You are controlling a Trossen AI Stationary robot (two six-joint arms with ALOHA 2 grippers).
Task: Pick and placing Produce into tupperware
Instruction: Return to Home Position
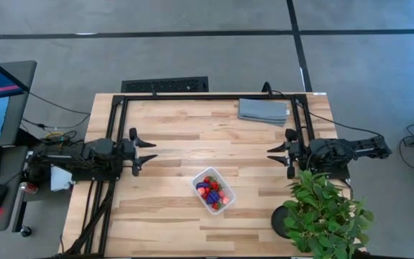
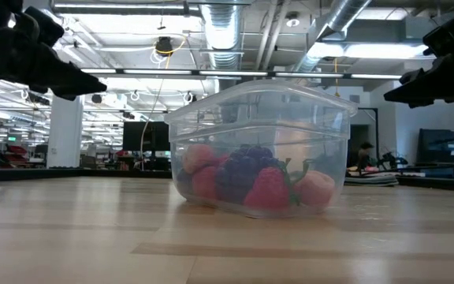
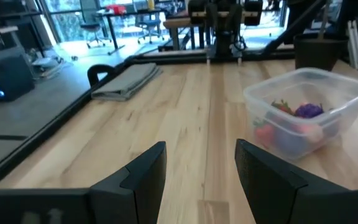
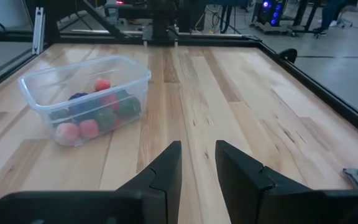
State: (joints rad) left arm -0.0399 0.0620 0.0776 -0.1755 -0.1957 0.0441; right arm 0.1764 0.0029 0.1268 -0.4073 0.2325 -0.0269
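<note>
1 tupperware [image 2: 258, 118], fruit pcs [image 1: 213, 191] uncountable, 1 cloth [image 1: 263, 110], 1 plant [image 1: 325, 212], 1 left gripper [image 1: 154, 152], 1 right gripper [image 1: 270, 155].

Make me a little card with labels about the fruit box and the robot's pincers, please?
Box: clear tupperware, upright, no lid
Inside: produce, red, pink and purple pieces piled together
Left pincer: open, empty, apart from the box on its left
Right pincer: open, empty, apart from the box on its right
Also there: folded grey cloth, potted plant

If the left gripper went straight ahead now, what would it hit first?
Likely the right gripper facing it; from the left gripper the line crosses bare table and passes beside the container.
</note>
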